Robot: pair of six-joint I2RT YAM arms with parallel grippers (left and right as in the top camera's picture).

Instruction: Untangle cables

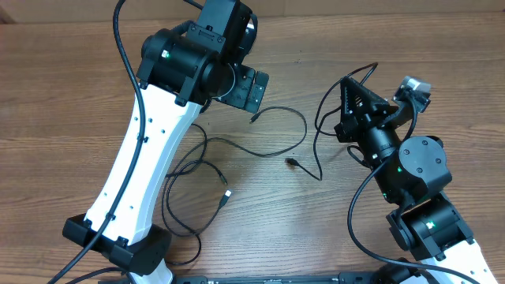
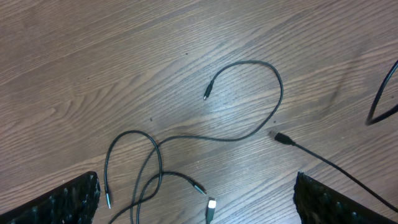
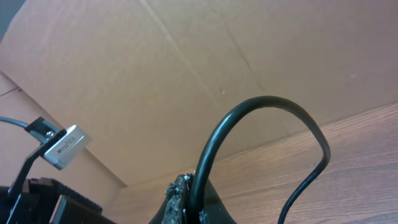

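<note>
- While the left gripper (image 2: 196, 180) hangs over the middle of the worktop (image 1: 63, 95), I see its jaws spread wide with nothing between them.
- On my right-wrist feed, the right gripper (image 3: 186, 193) is pinched tight on one held cable (image 3: 261, 102), which arches up out of the fingertips and drops away to the right.
- From overhead, that cord runs down from the raised gripper near the right edge and ends in a small plug (image 1: 290, 162) lying near the centre of the worktop.
- Flat on the wood, the loose cables (image 2: 152, 155) cross one another in loops left of centre, reaching toward the near edge.
- One of them curls into an open hook, and its hook plug (image 2: 207, 94) lies apart from the rest.
- Closer to the near edge I can see a silver-tipped connector (image 1: 227, 193).
- Behind the worktop stands a cardboard wall (image 3: 217, 50).
</note>
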